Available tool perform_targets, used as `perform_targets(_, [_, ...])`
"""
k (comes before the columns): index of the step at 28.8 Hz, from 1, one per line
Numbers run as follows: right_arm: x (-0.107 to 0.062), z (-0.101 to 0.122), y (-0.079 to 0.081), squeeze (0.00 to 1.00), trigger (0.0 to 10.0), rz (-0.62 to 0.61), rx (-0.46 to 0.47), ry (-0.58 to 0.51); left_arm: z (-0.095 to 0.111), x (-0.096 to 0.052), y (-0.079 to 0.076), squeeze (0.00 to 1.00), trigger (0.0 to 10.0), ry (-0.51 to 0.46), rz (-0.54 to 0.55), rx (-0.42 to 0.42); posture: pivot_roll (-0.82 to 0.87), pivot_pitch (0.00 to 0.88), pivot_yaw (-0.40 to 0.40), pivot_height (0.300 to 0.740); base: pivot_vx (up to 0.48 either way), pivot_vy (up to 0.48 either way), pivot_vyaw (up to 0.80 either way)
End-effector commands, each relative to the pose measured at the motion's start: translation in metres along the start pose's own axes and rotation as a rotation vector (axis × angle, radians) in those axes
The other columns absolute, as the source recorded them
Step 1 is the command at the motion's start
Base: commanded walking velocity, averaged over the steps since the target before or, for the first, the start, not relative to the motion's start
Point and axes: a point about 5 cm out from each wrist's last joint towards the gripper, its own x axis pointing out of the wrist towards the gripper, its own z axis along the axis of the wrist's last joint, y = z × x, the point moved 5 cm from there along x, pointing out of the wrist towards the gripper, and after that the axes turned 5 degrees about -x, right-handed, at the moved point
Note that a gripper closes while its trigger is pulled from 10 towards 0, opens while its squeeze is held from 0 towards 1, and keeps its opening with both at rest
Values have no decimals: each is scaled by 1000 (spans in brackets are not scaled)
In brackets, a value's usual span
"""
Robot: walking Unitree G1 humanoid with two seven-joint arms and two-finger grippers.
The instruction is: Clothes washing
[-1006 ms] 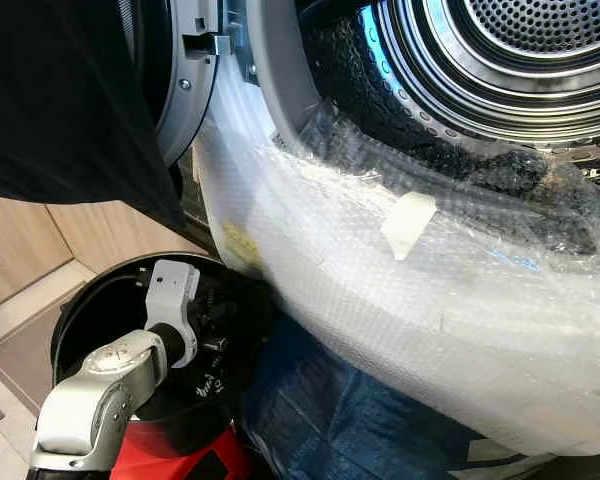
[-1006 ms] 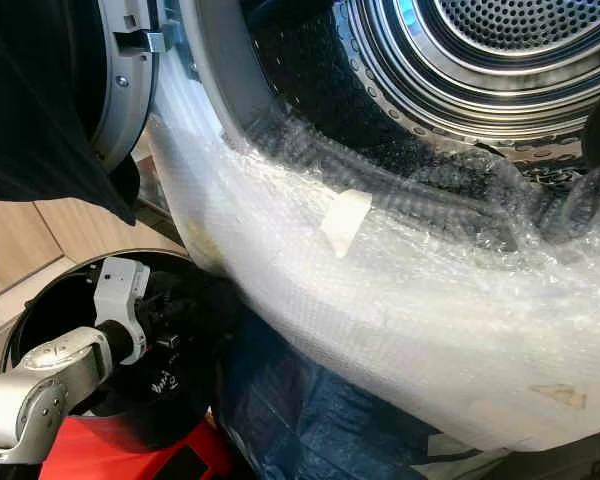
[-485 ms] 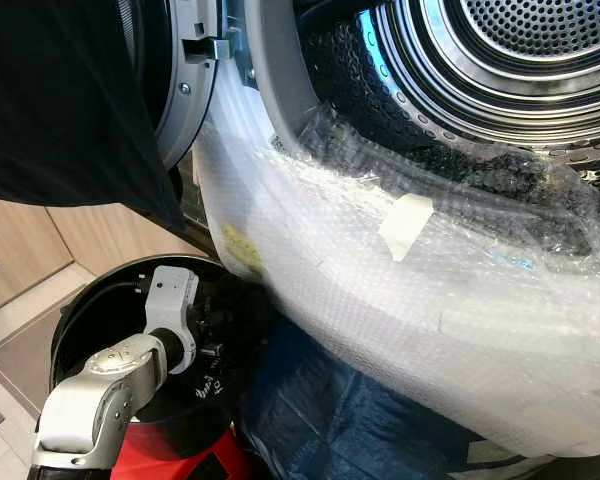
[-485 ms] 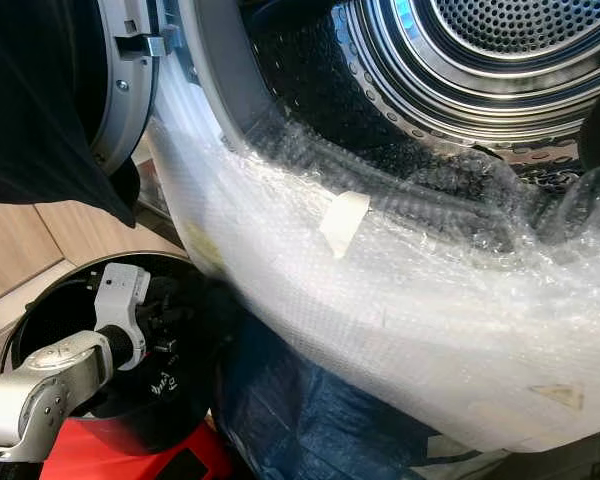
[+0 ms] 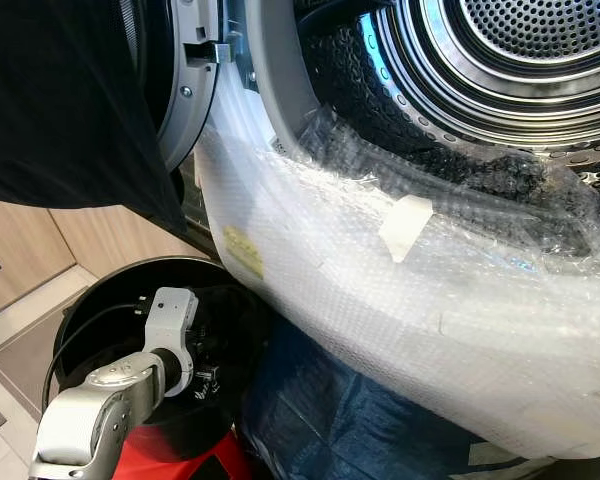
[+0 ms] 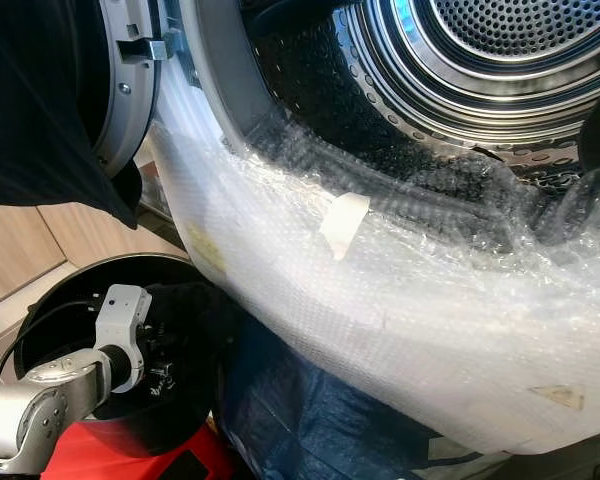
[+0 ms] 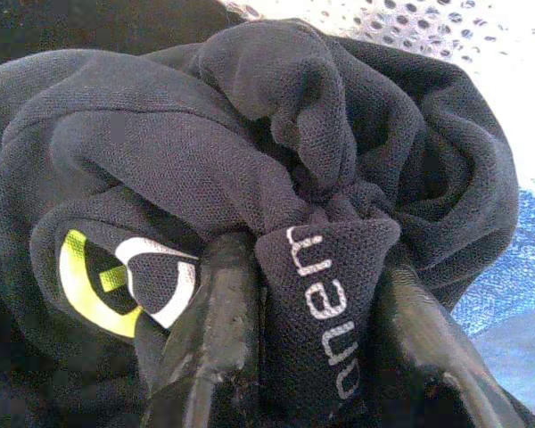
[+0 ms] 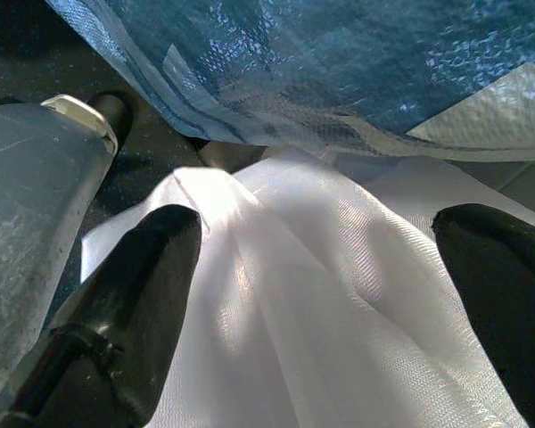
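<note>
Black basket (image 5: 80, 310): left end effector (image 7: 308, 357) clamps dark garment (image 7: 250, 160).

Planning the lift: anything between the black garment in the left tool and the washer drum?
Yes. The bubble-wrapped door sill bulges between the black bucket, where the left tool grips the black garment, and the drum.
</note>
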Motion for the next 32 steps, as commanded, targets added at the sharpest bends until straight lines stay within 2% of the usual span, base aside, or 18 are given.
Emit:
perform_targets(1, [0,-7,1,0,10000,5,13,20,-10,0,-6,0,0,49,-25,-2,122,72,-79,740,0,0,0])
perform_targets(3, [0,-8,2,0,10000,6,13,20,-9,0,-9,0,0,44,-41,6,122,72,-79,740,0,0,0])
perform_targets(9, [0,-6,1,0,10000,4,13,17,15,-3,-17,0,0,-60,-64,24,124,71,-81,740,0,0,0])
perform_targets(11, [0,-5,1,0,10000,3,6,12,31,-11,-30,0,0,-139,-153,96,129,75,-84,740,0,0,0])
perform_targets(13, [0,-4,1,0,10000,3,4,11,34,-13,-33,0,0,-150,-177,105,129,78,-85,740,0,0,0])
perform_targets(15, [0,-2,0,0,10000,0,5,6,44,-31,-47,0,0,-182,-306,196,130,87,-84,740,0,0,0])
perform_targets(19, [0,-1,-1,0,10000,-4,7,4,50,-48,-51,0,0,-194,-373,288,133,94,-78,740,0,0,0])
perform_targets(21, [0,-1,0,0,10000,-4,8,5,55,-61,-56,0,0,-221,-433,328,137,98,-76,740,0,0,0])
perform_targets(23, [0,-3,3,0,10000,1,4,8,61,-81,-65,0,0,-263,-541,371,142,97,-72,740,0,0,0])
perform_targets(26, [0,-3,5,0,10000,5,1,9,63,-95,-77,0,0,-285,-652,370,148,86,-67,740,0,0,0])
perform_targets(28, [0,-3,7,0,10000,8,-3,8,72,-105,-89,0,0,-335,-745,350,150,72,-60,740,0,0,0])
perform_targets(32, [0,0,10,0,10000,12,-8,1,79,-104,-99,0,0,-361,-802,361,151,53,-55,740,0,0,0])
